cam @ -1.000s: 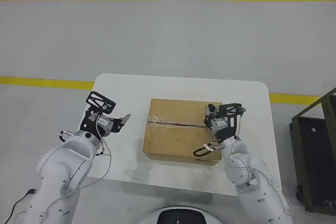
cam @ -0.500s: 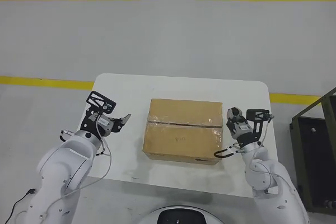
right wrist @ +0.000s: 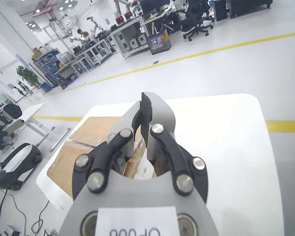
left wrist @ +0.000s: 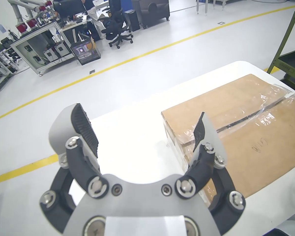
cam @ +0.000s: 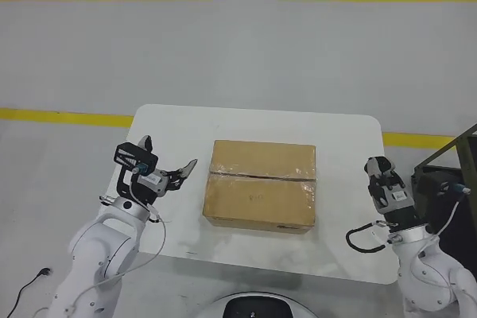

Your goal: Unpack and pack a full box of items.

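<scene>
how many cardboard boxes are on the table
1. The cardboard box sits closed and taped near the middle of the white table. Whatever is inside it is hidden, so smaller boxes could be packed in there.

Glossy white arms point(cam: 95, 246), black cables point(cam: 349, 237), silver-plated left pincer point(left wrist: 139, 110) and right pincer point(right wrist: 145, 96), black links point(right wrist: 169, 148), ribbed pads point(left wrist: 84, 128), screws point(left wrist: 95, 185)

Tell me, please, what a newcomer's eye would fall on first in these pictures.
A closed cardboard box, sealed with clear tape, sits in the middle of the white table. The left gripper hovers open beside its left end, while the right gripper is shut over the table's right edge.
</scene>
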Robot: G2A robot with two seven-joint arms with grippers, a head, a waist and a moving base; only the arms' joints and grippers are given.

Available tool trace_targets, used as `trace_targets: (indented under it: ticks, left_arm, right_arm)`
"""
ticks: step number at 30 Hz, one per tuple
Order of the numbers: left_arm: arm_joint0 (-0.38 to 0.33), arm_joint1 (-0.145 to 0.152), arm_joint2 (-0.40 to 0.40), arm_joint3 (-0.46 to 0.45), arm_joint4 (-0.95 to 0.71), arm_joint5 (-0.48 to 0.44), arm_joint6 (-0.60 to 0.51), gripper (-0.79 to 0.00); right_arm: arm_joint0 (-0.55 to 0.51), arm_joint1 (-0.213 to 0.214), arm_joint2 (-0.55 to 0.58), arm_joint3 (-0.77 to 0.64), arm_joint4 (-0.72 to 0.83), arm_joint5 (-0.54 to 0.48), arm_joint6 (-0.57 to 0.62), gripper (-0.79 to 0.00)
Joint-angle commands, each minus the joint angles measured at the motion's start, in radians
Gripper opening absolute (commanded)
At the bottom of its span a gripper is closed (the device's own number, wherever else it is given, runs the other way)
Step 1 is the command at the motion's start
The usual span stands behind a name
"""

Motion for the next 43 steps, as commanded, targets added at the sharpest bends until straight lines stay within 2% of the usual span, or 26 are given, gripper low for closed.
trace_targets:
  ticks: [1, 2, 4, 6, 8, 9, 43]
  left_arm:
    - [0.000, 0.000, 0.000, 0.000, -0.002, 0.000, -0.003, 0.000]
    - [0.001, 0.000, 0.000, 0.000, -0.002, 0.000, 0.000, -0.001]
    - [0.000, 0.000, 0.000, 0.000, -0.002, 0.000, -0.002, -0.001]
    - [0.000, 0.000, 0.000, 0.000, -0.002, 0.000, -0.003, 0.000]
    - [0.000, 0.000, 0.000, 0.000, -0.002, 0.000, -0.003, -0.001]
    - [0.000, 0.000, 0.000, 0.000, -0.002, 0.000, -0.003, -0.001]
    - [0.000, 0.000, 0.000, 0.000, -0.002, 0.000, -0.003, 0.000]
  right_arm:
    - [-0.001, 0.000, 0.002, -0.001, -0.002, -0.001, 0.004, -0.483]
    - [-0.002, 0.000, 0.003, -0.002, -0.002, -0.001, 0.004, -0.776]
    - [-0.002, 0.000, 0.002, -0.001, -0.002, -0.001, 0.005, -0.730]
    - [-0.001, 0.000, 0.002, -0.001, -0.002, -0.001, 0.004, -0.597]
    - [-0.001, 0.000, 0.002, -0.001, -0.002, -0.001, 0.004, -0.512]
    - [-0.001, 0.000, 0.002, -0.001, -0.002, -0.001, 0.004, -0.495]
    - [-0.001, 0.000, 0.002, -0.001, -0.002, -0.001, 0.004, -0.491]
